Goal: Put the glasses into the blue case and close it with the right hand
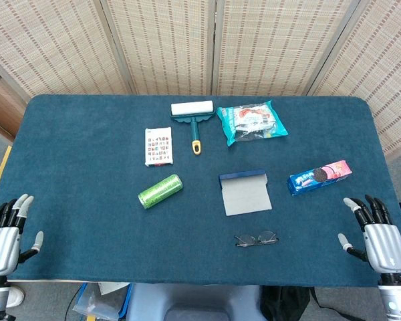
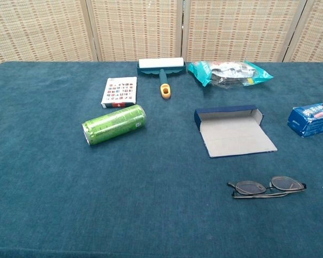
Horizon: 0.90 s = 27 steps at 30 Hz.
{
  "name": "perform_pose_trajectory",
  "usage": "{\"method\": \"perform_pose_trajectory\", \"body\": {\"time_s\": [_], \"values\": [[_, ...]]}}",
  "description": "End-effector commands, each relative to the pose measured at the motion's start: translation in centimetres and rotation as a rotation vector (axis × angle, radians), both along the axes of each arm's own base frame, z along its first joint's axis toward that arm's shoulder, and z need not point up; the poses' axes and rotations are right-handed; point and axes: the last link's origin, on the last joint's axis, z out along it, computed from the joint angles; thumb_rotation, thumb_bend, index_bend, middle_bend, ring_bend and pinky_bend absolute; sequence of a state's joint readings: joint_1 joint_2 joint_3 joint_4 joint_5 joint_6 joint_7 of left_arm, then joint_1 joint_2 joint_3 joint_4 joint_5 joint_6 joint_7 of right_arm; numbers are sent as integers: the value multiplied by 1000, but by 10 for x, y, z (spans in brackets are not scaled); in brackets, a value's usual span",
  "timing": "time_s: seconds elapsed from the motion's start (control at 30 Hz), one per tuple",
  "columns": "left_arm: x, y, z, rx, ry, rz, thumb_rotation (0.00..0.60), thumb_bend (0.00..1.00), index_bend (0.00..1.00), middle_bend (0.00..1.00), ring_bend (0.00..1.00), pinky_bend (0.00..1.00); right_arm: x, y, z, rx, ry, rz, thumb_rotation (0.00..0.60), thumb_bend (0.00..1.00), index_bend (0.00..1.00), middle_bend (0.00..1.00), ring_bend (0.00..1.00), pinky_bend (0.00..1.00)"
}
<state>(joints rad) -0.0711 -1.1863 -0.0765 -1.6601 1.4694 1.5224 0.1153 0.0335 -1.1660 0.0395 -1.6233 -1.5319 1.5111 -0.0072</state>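
The glasses (image 1: 256,239) (image 2: 267,187) lie folded on the blue cloth near the front edge, right of centre. Just behind them the blue case (image 1: 244,192) (image 2: 232,130) lies open, its grey-lined flap spread flat toward the front. My right hand (image 1: 376,234) hovers at the front right corner, fingers apart and empty, well to the right of the glasses. At the front left corner my left hand (image 1: 7,231) is likewise open and holds nothing. Neither hand shows in the chest view.
A green can (image 1: 160,191) (image 2: 114,124) lies on its side left of the case. A card packet (image 1: 158,146), a lint roller (image 1: 193,115) and a snack bag (image 1: 252,122) sit further back. A cookie box (image 1: 319,176) lies right of the case.
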Motion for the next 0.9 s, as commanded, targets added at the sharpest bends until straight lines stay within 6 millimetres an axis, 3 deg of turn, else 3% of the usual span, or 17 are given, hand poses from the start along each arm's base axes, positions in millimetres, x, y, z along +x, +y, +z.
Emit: {"method": "perform_pose_trajectory", "body": {"time_s": [0.03,0.5,0.7,0.9], "values": [[0,0,0,0,1,0,600,410,0,0,0,0,0,0,0,2,-2,5,600,288,148,164,27,22],[3,-2,0,0,-1,-8,600,410,0,0,0,0,10,1,-7,61,22,77,600,289,148,165,26,23],[3,-5,1,7,-5,-3,600,411,0,0,0,0,25,-11,-29,192,52,145,600,288,171,165,27,22],[1,-9,2,11,-13,0,600,411,0,0,0,0,41,-26,-63,313,59,204,600,288,275,165,27,22]]}}
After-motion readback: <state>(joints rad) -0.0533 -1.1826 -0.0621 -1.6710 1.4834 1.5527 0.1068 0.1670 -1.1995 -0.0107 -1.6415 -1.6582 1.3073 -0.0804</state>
